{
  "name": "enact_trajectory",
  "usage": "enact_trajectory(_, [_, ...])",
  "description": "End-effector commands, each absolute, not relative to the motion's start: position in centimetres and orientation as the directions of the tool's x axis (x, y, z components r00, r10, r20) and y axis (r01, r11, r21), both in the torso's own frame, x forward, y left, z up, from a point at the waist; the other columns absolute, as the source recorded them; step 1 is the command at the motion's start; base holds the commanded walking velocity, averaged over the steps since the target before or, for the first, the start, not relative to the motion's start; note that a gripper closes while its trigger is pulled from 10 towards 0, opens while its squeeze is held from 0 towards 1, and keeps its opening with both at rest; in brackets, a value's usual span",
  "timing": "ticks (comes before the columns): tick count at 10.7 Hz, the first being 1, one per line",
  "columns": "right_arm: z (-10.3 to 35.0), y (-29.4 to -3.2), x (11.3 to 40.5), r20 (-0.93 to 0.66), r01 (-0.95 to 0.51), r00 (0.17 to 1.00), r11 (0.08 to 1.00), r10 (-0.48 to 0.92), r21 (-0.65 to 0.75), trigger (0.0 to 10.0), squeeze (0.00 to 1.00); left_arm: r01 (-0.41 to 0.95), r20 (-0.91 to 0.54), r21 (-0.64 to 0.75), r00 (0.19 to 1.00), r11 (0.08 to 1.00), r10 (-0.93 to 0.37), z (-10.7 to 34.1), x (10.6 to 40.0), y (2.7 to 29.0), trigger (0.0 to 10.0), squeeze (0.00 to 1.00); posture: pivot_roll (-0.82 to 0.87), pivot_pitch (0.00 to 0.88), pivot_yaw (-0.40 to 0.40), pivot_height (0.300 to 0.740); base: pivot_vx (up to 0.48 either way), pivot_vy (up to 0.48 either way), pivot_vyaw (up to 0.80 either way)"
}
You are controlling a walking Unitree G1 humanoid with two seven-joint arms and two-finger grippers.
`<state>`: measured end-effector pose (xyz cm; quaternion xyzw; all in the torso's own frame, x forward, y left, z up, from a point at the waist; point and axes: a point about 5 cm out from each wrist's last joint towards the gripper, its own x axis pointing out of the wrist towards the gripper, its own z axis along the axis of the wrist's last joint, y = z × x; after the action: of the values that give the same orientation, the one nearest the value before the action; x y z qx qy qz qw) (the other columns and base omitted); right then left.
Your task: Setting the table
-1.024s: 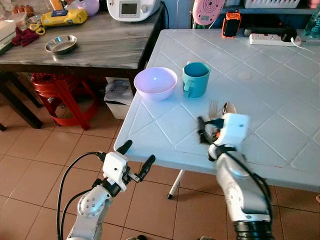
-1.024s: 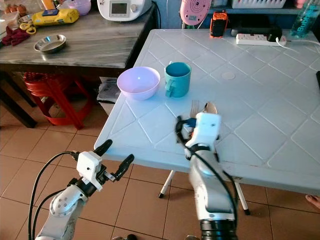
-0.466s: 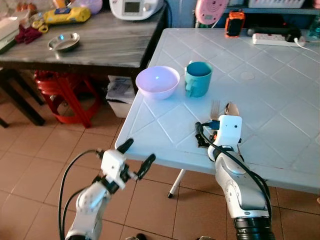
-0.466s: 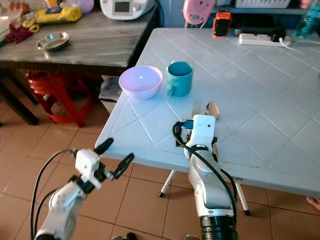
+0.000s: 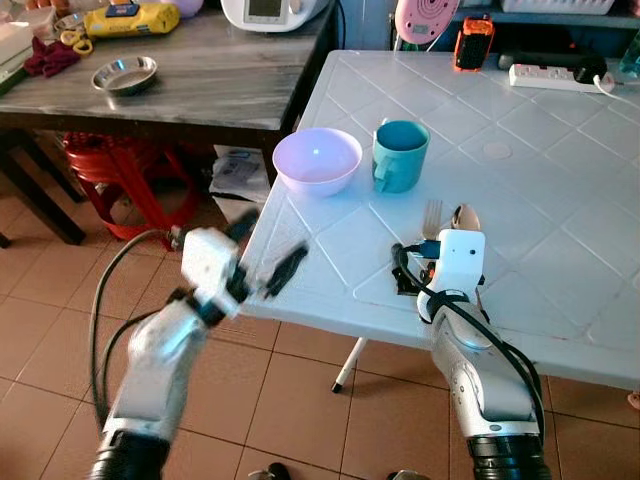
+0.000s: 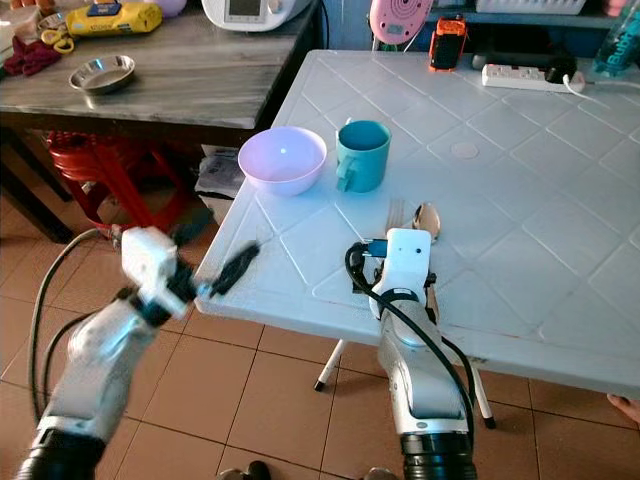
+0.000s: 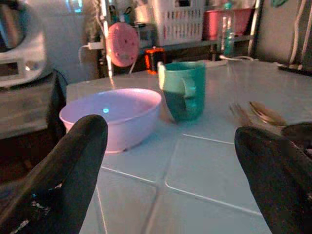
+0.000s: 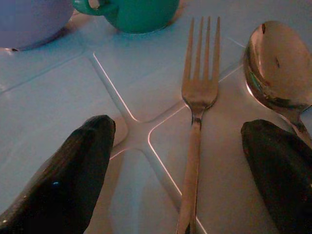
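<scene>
Jaws of both grippers are spread wide, the right gripper [image 8: 187, 141] astride the fork [image 8: 197, 97] lying flat on the tabletop [image 5: 560, 190]; thin, stiff, slippery, it is best pinched mid-handle.

lilac bowl [image 5: 317, 160], teal mug [image 5: 400, 156], pale blue grid-patterned table [image 5: 540, 170]
</scene>
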<state>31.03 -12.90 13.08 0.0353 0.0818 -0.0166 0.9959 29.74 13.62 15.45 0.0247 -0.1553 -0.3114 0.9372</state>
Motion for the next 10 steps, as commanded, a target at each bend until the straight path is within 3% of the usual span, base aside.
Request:
enact_trajectory(1, [10.7, -13.1, 30.4, -0.278, 0.058, 0.96, 0.995, -0.035, 0.077, 10.0, 0.0, 0.57, 0.269, 0.165, 0.759, 0.805, -0.593, 15.9, 29.7, 13.6, 10.0, 0.0, -0.16, 0.181, 0.105, 0.74, 0.0, 0.0, 0.0])
enact_trajectory(5, [10.5, -13.2, 30.5, -0.288, 0.064, 0.957, 0.995, -0.041, 0.072, 10.0, 0.0, 0.776, 0.059, 0.141, 0.613, 0.614, -0.788, 13.5, 26.5, 11.5, 10.0, 0.0, -0.15, 0.179, 0.104, 0.74, 0.0, 0.0, 0.0])
enact_trajectory(10, [11.6, -13.7, 32.1, -0.258, 0.071, 0.965, 0.996, -0.055, 0.053, 10.0, 0.0, 0.787, 0.003, 0.122, 0.609, 0.605, -0.793, 12.0, 26.7, 11.9, 10.0, 0.0, -0.15, 0.174, 0.106, 0.74, 0.0, 0.0, 0.0])
